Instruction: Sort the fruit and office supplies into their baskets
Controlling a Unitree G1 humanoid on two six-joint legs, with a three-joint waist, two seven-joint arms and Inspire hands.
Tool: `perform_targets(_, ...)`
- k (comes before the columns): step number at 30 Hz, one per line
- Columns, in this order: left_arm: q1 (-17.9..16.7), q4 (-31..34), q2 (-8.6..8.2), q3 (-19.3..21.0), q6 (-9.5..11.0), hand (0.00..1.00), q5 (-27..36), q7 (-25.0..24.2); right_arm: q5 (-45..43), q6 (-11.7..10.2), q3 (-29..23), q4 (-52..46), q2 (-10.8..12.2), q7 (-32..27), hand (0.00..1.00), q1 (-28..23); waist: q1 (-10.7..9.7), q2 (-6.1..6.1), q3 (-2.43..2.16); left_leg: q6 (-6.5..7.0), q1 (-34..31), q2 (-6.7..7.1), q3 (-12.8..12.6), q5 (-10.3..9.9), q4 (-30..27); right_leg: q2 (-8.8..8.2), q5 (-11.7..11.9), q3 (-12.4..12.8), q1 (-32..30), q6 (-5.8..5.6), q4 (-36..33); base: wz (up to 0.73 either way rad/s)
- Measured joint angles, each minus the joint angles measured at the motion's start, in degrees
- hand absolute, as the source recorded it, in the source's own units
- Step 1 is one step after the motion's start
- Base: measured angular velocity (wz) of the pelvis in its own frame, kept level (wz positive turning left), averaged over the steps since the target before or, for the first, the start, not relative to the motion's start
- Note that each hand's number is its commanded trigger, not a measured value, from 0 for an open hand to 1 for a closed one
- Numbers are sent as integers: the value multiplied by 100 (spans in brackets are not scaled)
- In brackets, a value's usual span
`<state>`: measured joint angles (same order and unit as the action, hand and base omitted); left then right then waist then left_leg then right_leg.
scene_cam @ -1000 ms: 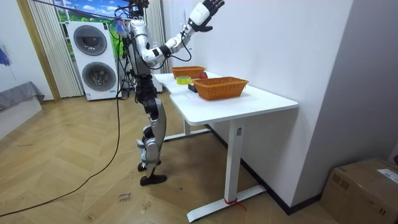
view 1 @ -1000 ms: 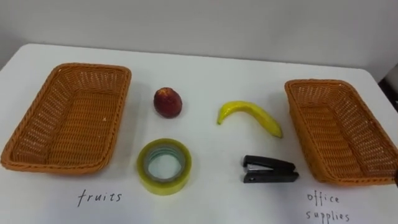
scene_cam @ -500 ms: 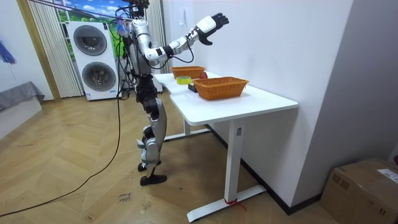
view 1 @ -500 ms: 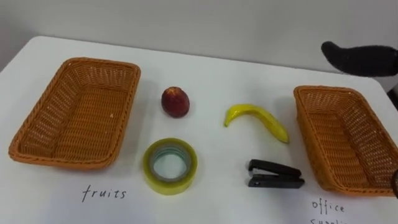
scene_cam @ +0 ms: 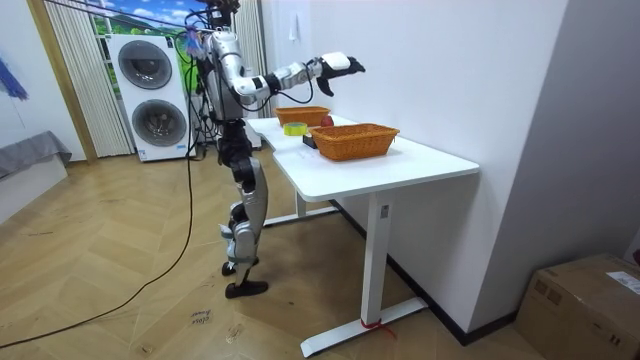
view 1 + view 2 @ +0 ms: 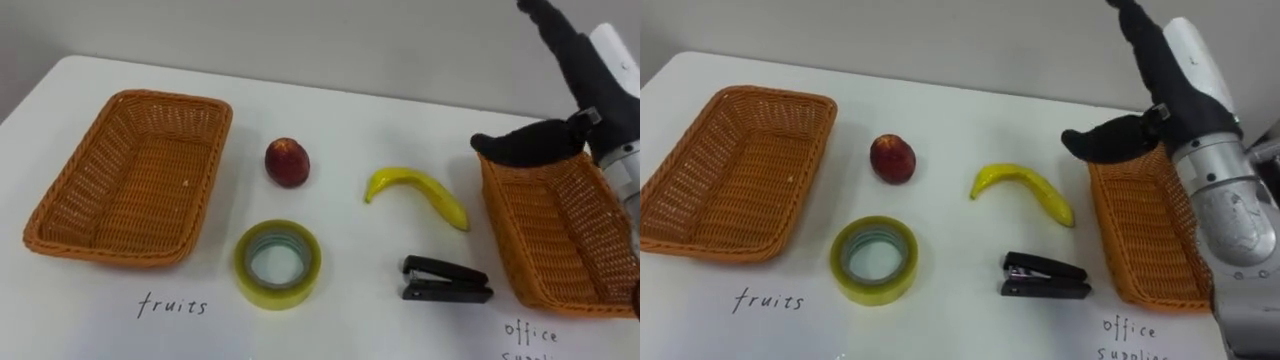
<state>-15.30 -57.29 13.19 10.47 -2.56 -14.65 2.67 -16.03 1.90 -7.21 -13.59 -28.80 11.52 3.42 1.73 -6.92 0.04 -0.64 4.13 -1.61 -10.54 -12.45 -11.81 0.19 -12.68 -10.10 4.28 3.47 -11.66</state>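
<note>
— Items, compared with one second back?
— No change. The red fruit [image 6: 287, 162] and banana [image 6: 418, 192] lie on the white table [image 6: 350, 115] between the left basket [image 6: 60, 215] and the right basket [image 6: 560, 240]. The tape roll [image 6: 278, 264] and stapler [image 6: 446, 281] sit in front of them, nearer the robot. All four are outside the baskets.
— The arm?
— The right hand [image 6: 590, 85] was raised high by the wall. It has come down and now hangs over the right basket's far end, above the rim in the room view.
— Hand pose?
— Fingers straight, pointing away from the robot, with the thumb spread toward the banana. It holds nothing. The robot stands upright at the table's long side.
</note>
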Motion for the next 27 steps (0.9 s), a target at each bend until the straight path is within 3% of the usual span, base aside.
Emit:
perform_targets(6,0,16,38,-5,-2,0,29,-73,11,202,163,6,-149,632,0,0,18,-8,-3,0,-4,-39,31,0,-1,5,5,-26,-11,7,-12,0)
perform_targets(12,-50,31,155,-9,-9,0,-3,-71,-225,395,274,80,-156,1379,0,-32,32,-105,6,0,-13,-54,27,0,-1,22,14,-7,-27,23,-4,0)
perform_targets(16,-34,31,185,-65,-7,0,-4,-69,-351,407,397,202,-155,1912,0,-43,37,-164,6,1,-18,-51,26,-1,-2,24,19,10,-35,19,3,0)
perform_targets(27,23,101,196,-225,-4,0,-4,-66,-415,419,403,288,-155,2588,0,-65,86,-116,38,1,-23,-59,20,-1,0,34,23,22,-39,21,4,0)
